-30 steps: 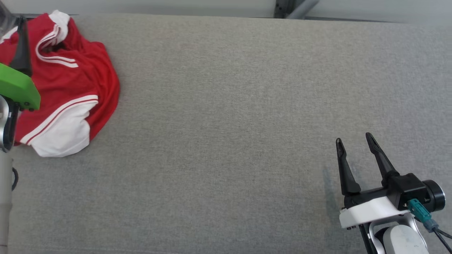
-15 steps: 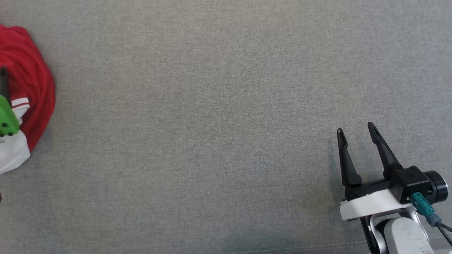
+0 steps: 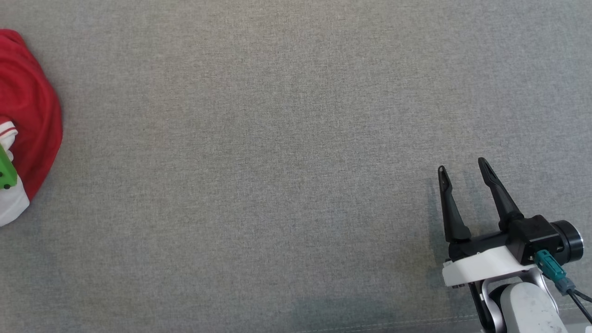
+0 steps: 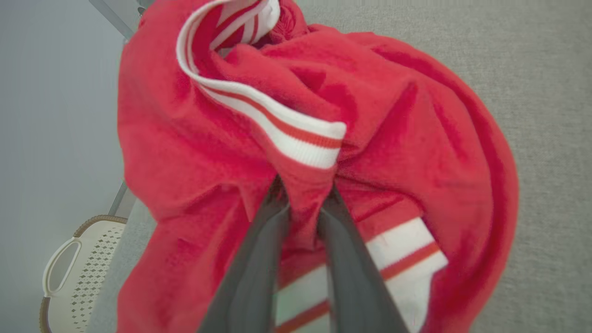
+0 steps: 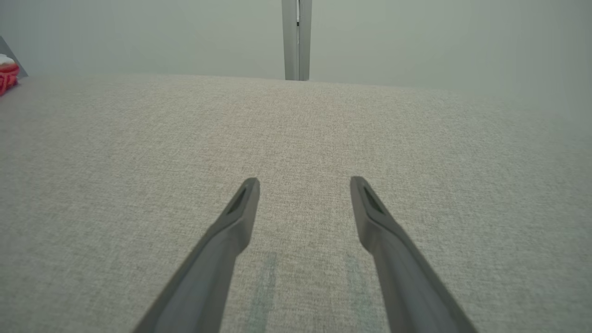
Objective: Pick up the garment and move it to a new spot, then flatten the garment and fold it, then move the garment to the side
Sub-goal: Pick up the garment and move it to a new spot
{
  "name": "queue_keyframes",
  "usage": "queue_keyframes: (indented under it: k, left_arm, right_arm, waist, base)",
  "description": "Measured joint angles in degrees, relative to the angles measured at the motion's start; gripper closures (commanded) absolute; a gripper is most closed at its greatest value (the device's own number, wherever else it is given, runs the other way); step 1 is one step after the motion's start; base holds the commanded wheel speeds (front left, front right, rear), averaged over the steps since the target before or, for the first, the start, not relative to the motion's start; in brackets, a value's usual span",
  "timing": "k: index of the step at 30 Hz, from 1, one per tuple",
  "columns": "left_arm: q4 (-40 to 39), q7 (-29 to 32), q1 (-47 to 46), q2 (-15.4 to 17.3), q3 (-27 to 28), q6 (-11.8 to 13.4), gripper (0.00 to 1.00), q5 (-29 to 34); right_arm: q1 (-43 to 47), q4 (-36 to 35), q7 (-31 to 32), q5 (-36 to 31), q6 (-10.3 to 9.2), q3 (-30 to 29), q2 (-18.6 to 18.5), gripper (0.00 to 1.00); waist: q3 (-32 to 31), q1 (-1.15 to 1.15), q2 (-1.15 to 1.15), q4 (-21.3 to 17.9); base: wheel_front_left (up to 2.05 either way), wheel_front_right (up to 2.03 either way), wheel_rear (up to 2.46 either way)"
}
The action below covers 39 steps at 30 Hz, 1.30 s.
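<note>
The left pincer (image 4: 305, 189) has closed to a narrow gap on a red fold of the garment (image 4: 416, 138), just below a white striped cuff. The right pincer (image 3: 462, 164) hangs wide open and empty over the grey worktop (image 3: 277, 162), as before. The head camera has shifted since a second ago, leaving a red-and-white slice of garment at its left edge. The left wrist view adds a white perforated basket (image 4: 78, 259) beside the worktop.
</note>
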Motion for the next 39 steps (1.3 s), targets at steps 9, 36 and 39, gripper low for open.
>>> queue_keyframes:
  k: [9, 36, 39]
  left_arm:
    - [1.1, -4.3, -1.3, 0.6, -1.3, -0.4, 1.0, 0.6]
    - [-19.4, -7.6, -12.0, -5.3, -21.1, -3.5, 1.0, 1.3]
    - [-22.2, -7.5, -12.7, -6.3, -22.9, -3.5, 1.0, -0.2]
  right_arm:
    - [0.0, 0.9, 0.0, 0.2, 0.0, 0.0, 0.0, 0.0]
    - [8.0, 3.9, 0.0, 4.3, 0.0, -2.0, 0.0, 0.0]
    - [8.3, 3.8, 0.0, 4.3, 0.0, -2.5, 0.0, 0.0]
  waist:
    - [-2.4, 0.0, 0.0, 0.6]
    - [-22.8, -0.01, 0.0, -1.1]
    - [-23.5, 0.0, 0.0, -2.2]
  base:
    - [0.0, 0.0, 0.0]
    - [0.0, 0.0, 0.0]
    - [0.0, 0.0, 0.0]
